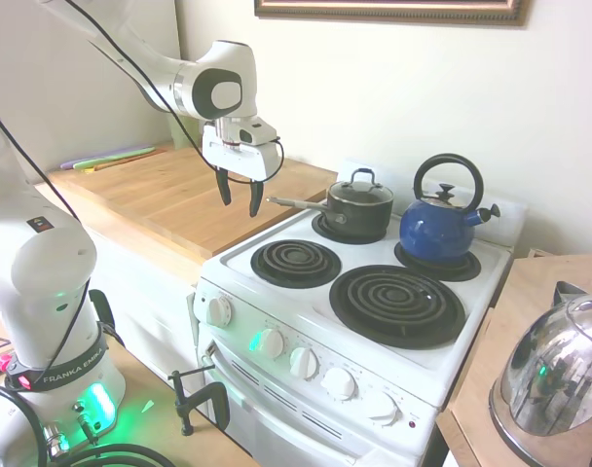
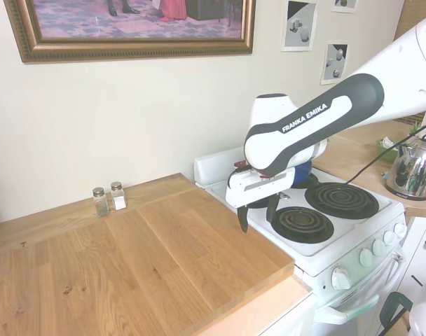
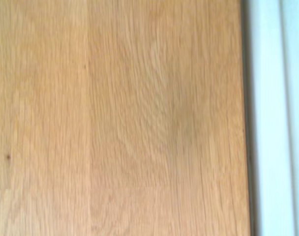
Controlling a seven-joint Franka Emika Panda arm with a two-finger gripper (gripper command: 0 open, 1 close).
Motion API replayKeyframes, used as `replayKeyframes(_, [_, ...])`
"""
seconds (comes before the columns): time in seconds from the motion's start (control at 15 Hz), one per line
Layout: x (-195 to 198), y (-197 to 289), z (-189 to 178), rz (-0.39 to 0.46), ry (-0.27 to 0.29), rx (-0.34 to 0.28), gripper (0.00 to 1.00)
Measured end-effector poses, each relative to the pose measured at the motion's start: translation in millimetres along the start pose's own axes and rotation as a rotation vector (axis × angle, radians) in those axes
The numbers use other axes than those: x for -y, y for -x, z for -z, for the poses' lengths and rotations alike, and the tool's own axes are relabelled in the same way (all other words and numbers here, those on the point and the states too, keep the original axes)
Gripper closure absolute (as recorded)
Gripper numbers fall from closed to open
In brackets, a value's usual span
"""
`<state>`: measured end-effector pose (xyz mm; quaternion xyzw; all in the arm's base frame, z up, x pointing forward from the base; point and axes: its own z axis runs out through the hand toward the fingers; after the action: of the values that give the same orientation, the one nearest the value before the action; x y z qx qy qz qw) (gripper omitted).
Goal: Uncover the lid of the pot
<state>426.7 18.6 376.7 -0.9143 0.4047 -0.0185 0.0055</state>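
Behind the arm in the second exterior view, pot (image 1: 356, 207) and lid (image 1: 360, 188) hide; tool (image 1: 240, 199) gapes empty.

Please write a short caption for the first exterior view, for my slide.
Open gripper hovers over the wooden counter, short of the lidded pot on the stove.

From the countertop side, the arm (image 2: 304, 126) hides the pot and all but a sliver of the blue kettle (image 2: 306, 170); the frame crops the steel kettle (image 1: 559, 375).
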Motion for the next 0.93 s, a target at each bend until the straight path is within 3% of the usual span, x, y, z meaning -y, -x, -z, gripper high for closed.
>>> replayKeyframes(0.33, [-0.4, 1.4, 13.7, -0.023, -0.039, 0.001, 0.0])
replayKeyframes(0.6, [-9.3, -2.6, 88.8, -0.049, -0.139, -0.089, 0.0])
replayKeyframes(0.73, [-18.2, -27.8, 131.2, -0.105, -0.19, -0.119, 0.0])
replayKeyframes(0.93, [-29.6, -91.8, 159.9, -0.213, -0.244, -0.103, 0.0])
